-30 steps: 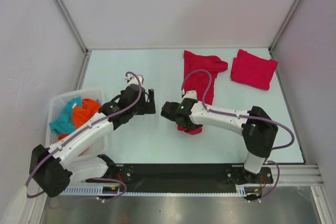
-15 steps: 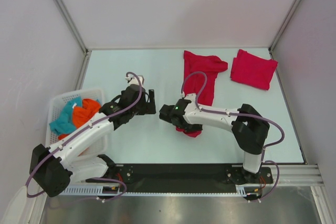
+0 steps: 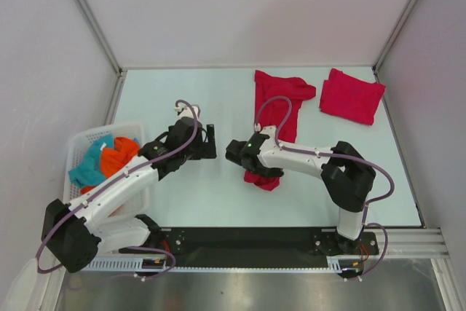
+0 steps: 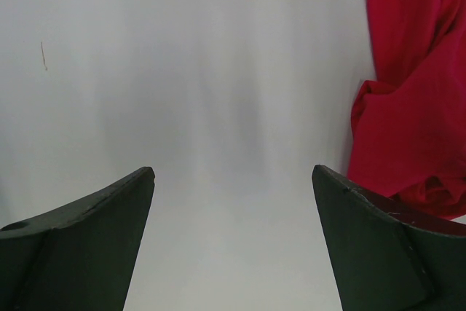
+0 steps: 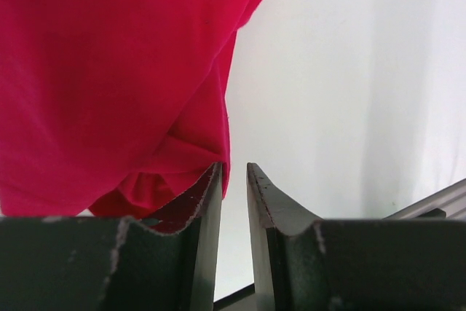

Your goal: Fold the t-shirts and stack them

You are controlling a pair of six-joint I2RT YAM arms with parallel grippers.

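Observation:
A crimson t-shirt point(image 3: 280, 103) lies stretched from the table's back toward the middle, its near end bunched point(image 3: 263, 178). A second one point(image 3: 352, 96) lies folded at the back right. My right gripper point(image 3: 237, 154) hovers at the bunched end. In the right wrist view its jaws point(image 5: 234, 165) stand a narrow gap apart, with the shirt's edge point(image 5: 109, 71) draped at the left fingertip and bare table showing through the gap. My left gripper point(image 3: 210, 142) is wide open over bare table, left of the shirt point(image 4: 415, 129), with nothing between its fingers point(image 4: 233, 172).
A white basket point(image 3: 84, 140) at the left edge holds teal and orange cloths point(image 3: 109, 159). Walls and metal posts close in the table at the back and both sides. The arms' base rail point(image 3: 255, 239) runs along the near edge.
The right arm's elbow has swung left toward the middle, while its gripper stays at the shirt's near end. The left arm has not moved.

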